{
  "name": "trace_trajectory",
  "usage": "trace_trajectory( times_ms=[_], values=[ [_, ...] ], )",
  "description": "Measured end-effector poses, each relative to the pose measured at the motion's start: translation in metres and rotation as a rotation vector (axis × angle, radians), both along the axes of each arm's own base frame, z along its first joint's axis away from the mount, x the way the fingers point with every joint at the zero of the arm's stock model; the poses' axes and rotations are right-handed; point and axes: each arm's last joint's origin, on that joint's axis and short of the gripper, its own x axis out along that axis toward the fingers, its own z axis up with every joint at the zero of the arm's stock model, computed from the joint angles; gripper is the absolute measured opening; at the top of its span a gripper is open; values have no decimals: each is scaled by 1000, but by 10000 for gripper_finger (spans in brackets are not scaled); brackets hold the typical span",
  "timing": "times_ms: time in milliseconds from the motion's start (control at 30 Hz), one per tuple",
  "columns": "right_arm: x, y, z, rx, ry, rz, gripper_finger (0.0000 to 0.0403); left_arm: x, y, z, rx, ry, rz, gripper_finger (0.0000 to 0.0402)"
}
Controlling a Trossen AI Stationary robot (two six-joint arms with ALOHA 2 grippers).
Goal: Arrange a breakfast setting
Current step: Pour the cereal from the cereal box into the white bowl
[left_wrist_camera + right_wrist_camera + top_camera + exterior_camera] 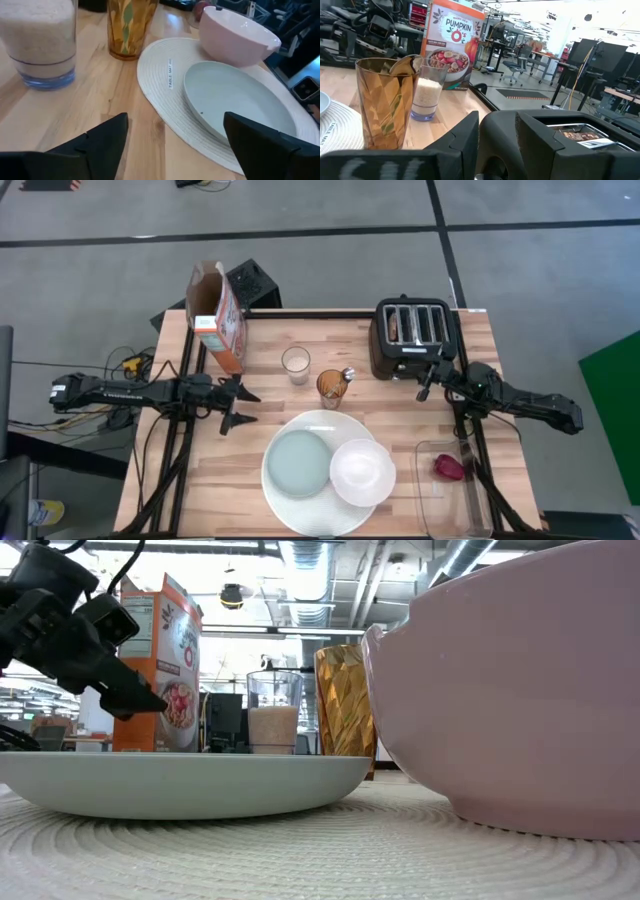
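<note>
My wooden table (200,480) carries everything, and the biggest piece on it is the round white woven mat (320,425) at the near centre, with the pale grey-blue plate (298,462) on its nine o'clock half and the pale pink bowl (362,472) touching it at the three o'clock side, both empty. At twelve o'clock from the mat stand the black toaster (415,335), with brown toast (572,133) showing in its slots, the open cereal box (218,315), the amber glass (332,386) holding the metal spoon (348,373), and a clear glass (295,363) of pale grains. A clear tray (452,500) at four o'clock holds the dark red fruit (451,467). My left gripper (236,406) hovers at nine o'clock of the mat, fingers spread wide and empty, pointing toward three o'clock at the plate. My right gripper (428,380) sits just at the toaster's front edge; its fingers stand partly open. I judge the toast comes next: it lies toward twelve o'clock from my right gripper, standing upright in the slots, and my right arm is far nearer.
</note>
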Motion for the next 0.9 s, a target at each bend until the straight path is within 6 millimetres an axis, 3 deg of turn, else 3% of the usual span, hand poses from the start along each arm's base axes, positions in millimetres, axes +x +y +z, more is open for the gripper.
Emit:
trace_trajectory(
  times_ms=[400,767,900],
  values=[
    [0,0,0,0,0,0,151,2,-13,9,48,-104,-132,370],
    [0,0,0,0,0,0,150,3,-13,10,-146,-87,-51,371],
    [0,0,0,0,0,0,151,5,-15,20,-183,-114,-30,371]
  ],
)
